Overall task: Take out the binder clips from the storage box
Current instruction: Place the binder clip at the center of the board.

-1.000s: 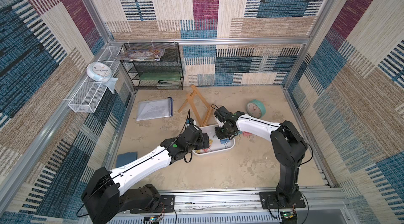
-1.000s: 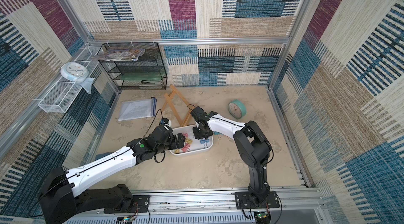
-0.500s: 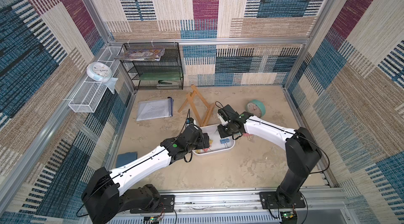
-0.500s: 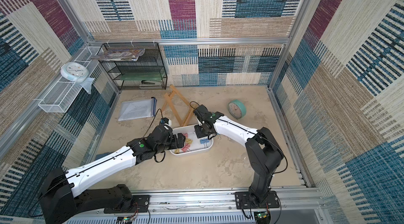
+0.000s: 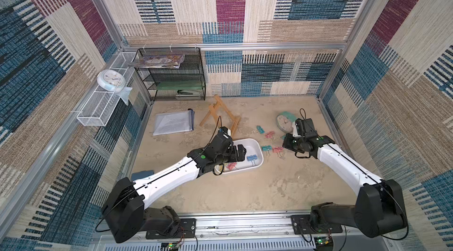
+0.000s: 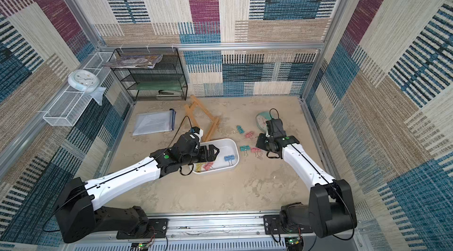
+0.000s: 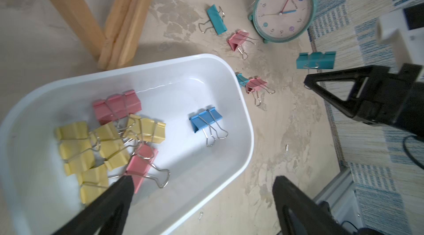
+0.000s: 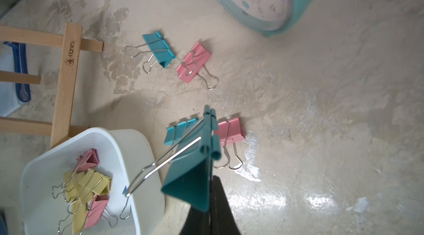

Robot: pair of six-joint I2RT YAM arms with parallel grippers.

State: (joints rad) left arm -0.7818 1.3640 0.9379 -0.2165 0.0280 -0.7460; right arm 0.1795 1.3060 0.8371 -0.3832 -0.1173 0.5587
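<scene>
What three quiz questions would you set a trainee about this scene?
1. True or false: the left gripper is shut.
2. What colour is the held clip in the right gripper? A pink, B teal, C blue.
3. How many blue clips lie in the storage box?
Key: 1 false, it stands open; 2 B; 3 one.

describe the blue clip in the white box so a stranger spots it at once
Find the white storage box in the middle of the sandy table. A tangle of yellow and pink clips fills one end; the blue binder clip lies alone near the other. It is the only blue one there.
</scene>
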